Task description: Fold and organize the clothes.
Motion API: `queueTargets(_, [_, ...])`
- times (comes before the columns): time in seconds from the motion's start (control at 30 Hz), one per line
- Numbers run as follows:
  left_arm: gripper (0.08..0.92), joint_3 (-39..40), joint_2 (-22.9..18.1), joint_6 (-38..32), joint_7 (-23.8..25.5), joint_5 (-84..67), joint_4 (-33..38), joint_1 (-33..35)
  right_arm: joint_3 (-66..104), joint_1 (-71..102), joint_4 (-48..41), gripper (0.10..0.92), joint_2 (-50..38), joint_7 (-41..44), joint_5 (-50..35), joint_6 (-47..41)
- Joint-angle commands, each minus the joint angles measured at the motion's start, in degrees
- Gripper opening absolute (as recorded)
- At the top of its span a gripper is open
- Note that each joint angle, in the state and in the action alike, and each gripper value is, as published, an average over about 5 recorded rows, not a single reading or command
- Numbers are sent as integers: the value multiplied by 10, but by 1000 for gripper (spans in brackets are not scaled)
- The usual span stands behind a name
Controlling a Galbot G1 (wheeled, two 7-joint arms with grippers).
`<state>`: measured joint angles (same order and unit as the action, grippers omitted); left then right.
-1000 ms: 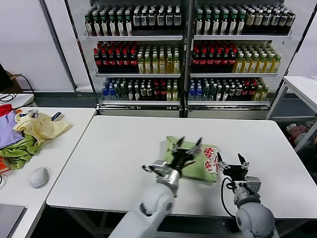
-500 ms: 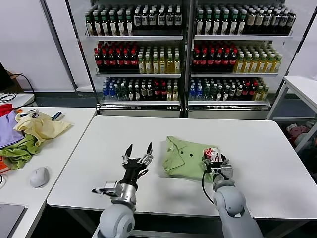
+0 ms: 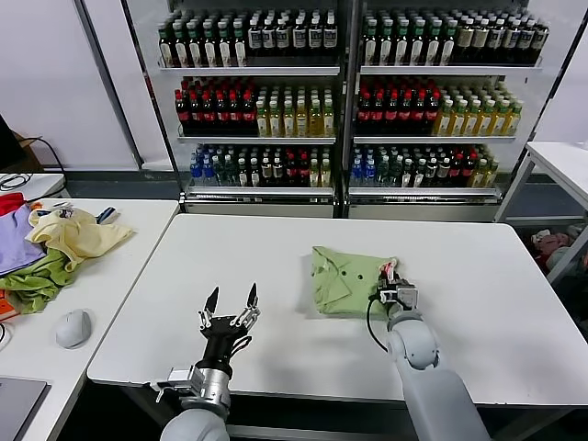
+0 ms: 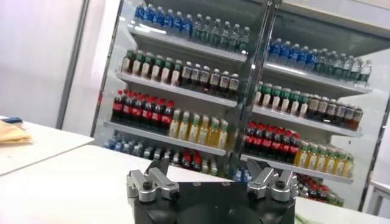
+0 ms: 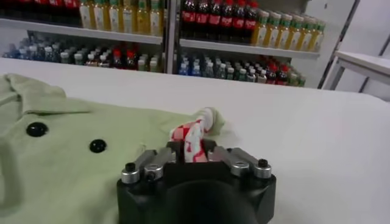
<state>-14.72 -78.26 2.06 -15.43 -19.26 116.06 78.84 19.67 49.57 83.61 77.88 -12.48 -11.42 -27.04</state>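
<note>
The light green polo shirt lies folded on the white table, right of centre, collar and dark buttons up. My right gripper is at the shirt's right edge, shut on the fold with the red-and-white patch, which bunches up between the fingers in the right wrist view. The shirt has two buttons. My left gripper is open and empty, fingers pointing up, over the table's front left, well away from the shirt. In the left wrist view its spread fingers frame only shelves.
A side table on the left holds a pile of pale yellow, purple and darker green garments and a computer mouse. Bottle shelves stand behind the table. Another white table is at the far right.
My left gripper has drawn back from the shirt to the front left and opened. My right gripper has closed on the patch edge and moved it in toward the shirt.
</note>
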Motion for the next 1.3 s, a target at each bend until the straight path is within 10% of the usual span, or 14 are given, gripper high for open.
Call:
queueTargets(0.03, [823,-15,5,-3,1,12,20,27,5,-16,-20,249,-15,38,31,85])
queueTargets(0.17, [823,-14,9,-3,2,14,28,27,14,44,49,234,-24,50,67,207])
queueTargets(0.83, [823,27,15,30,12,25,73,30,158,338,354,789,-47,118,3,226])
queueTargets(1.3, [823,37,9,60,26,33,78,36,174,402,385,823,-30,78,20,225])
